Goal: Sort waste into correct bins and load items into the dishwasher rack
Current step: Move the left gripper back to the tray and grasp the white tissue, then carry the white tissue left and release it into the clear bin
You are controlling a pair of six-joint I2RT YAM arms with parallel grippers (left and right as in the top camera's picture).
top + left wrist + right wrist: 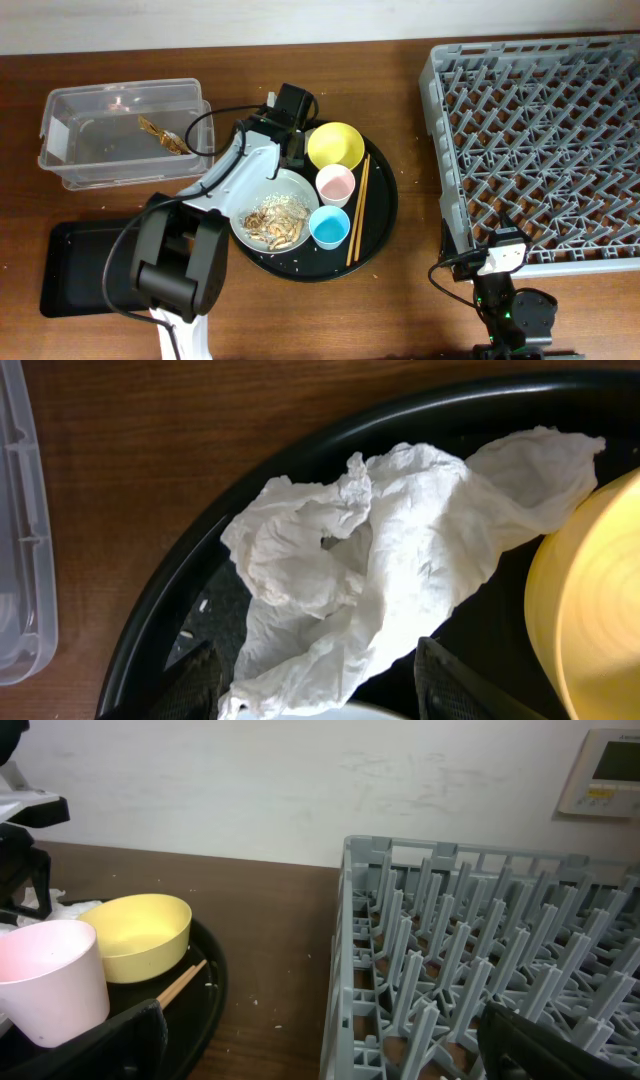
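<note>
The dishwasher rack (540,140) at 3 o'clock is seen empty. The round black tray (378,235) at centre is not yet cleared. In the clear box (125,178) at 10 o'clock only the gold-brown wrapper (162,135) is binned. Left on the tray are the plate (298,185) with food scraps (275,220), yellow bowl (335,146), pink cup (335,184), light-blue cup (329,227) and chopsticks (357,210). The napkin (390,570), at the tray's 11, is straddled by the spread left gripper (325,670). The right gripper (330,1050) is held apart, empty.
</note>
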